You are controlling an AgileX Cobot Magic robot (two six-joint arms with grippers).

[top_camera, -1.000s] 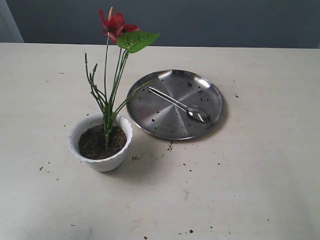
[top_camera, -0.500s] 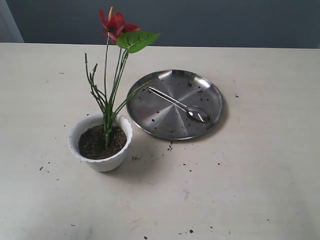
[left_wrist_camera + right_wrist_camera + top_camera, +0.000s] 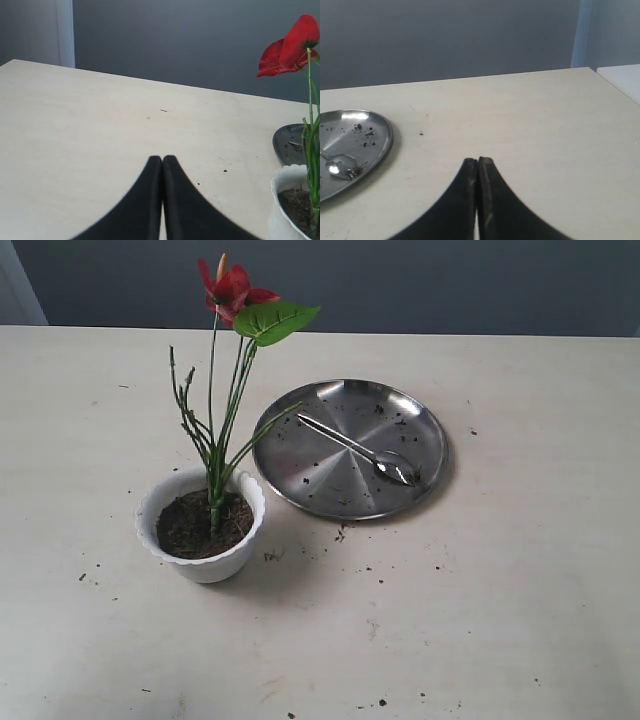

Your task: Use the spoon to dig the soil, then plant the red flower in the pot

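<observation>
The red flower (image 3: 232,287) stands upright with its green stems in the soil (image 3: 203,523) that fills the white pot (image 3: 200,562), left of centre on the table. In the left wrist view the bloom of the flower (image 3: 290,46) and the pot (image 3: 287,210) show at one edge. The spoon (image 3: 362,451) lies on the round steel plate (image 3: 310,480); its bowl (image 3: 338,165) also shows in the right wrist view. My left gripper (image 3: 162,160) is shut with nothing in it, off to the side of the pot. My right gripper (image 3: 477,161) is shut and empty, beside the plate (image 3: 375,145). Neither gripper shows in the exterior view.
Soil crumbs (image 3: 340,535) are scattered on the pale table (image 3: 500,620) around the pot and the plate, and some lie on the plate. A dark wall runs behind the table's far edge.
</observation>
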